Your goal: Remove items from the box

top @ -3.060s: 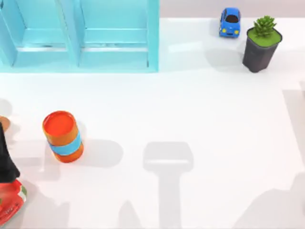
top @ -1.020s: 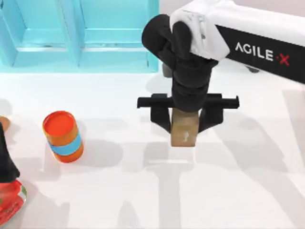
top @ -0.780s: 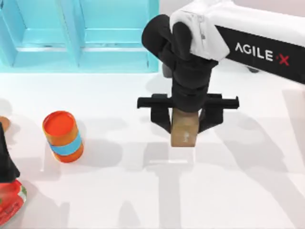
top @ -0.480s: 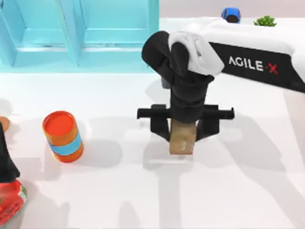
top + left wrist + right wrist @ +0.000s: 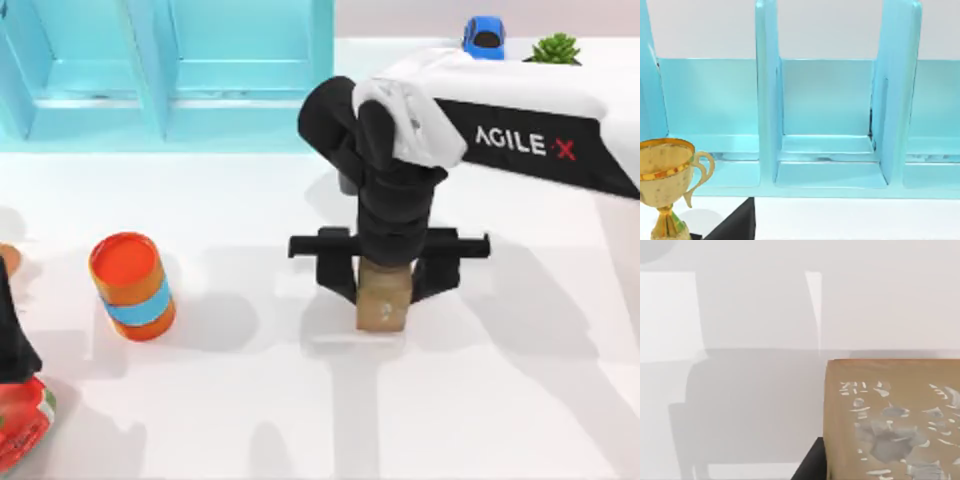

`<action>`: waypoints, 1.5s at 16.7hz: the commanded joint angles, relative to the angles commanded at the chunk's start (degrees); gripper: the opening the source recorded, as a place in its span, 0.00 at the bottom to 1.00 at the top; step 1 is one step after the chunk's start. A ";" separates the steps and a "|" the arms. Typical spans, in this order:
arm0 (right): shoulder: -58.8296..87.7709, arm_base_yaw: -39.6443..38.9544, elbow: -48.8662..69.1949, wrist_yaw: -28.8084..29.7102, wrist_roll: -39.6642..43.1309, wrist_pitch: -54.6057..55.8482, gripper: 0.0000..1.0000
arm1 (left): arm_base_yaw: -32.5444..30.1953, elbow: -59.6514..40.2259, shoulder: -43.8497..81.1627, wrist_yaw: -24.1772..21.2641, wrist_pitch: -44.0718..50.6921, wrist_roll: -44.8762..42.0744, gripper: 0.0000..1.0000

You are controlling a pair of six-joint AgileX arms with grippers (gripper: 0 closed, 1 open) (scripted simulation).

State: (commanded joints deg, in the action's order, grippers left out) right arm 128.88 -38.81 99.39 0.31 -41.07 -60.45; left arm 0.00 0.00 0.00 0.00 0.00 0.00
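Tan-brown cuboid block (image 5: 382, 302) with pale mark: looks rigid, light, flat-sided. Right gripper (image 5: 384, 280) clamps its opposite flat faces, mid-table; sound hold. Left arm parked at left edge.

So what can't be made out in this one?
- Whether the tan block rests on the table: top view, the right arm covers its upper part.
- Right gripper fingertips: top view, hidden behind the wrist and block.
- Left arm: top view, cut off by the left edge.
- Trophy base: left wrist view, cut off by the frame edge.
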 joint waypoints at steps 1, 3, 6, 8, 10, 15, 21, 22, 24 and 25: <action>0.00 0.00 0.00 0.00 0.00 0.00 0.30 | 0.00 0.00 0.00 0.00 0.00 0.00 1.00; 0.00 0.00 0.00 0.00 0.00 0.00 0.45 | 0.00 0.00 0.00 0.00 0.00 0.00 1.00; 0.00 0.00 0.00 0.00 0.00 0.00 0.68 | 0.00 0.00 0.00 0.00 0.00 0.00 1.00; 0.00 0.00 0.00 0.00 0.00 0.00 0.83 | 0.00 0.00 0.00 0.00 0.00 0.00 1.00; 0.00 0.00 0.00 0.00 0.00 0.00 0.98 | 0.00 0.00 0.00 0.00 0.00 0.00 1.00; 0.00 0.00 0.00 0.00 0.00 0.00 1.00 | 0.00 0.00 0.00 0.00 0.00 0.00 1.00; -0.14 0.07 0.89 -0.01 0.00 -0.96 1.00 | 0.00 0.00 0.00 0.00 0.00 0.00 1.00; -0.30 0.05 2.06 -0.01 0.00 -2.26 1.00 | 0.00 0.00 0.00 0.00 0.00 0.00 1.00; -0.76 0.04 5.19 0.01 0.01 -5.97 1.00 | 0.00 0.00 0.00 0.00 0.00 0.00 1.00; -1.06 0.04 6.96 0.03 0.03 -8.19 1.00 | 0.00 0.00 0.00 0.00 0.00 0.00 1.00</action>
State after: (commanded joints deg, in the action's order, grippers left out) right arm 127.82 -38.78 106.35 0.34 -41.04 -68.64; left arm 0.00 0.00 0.00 0.00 0.00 0.00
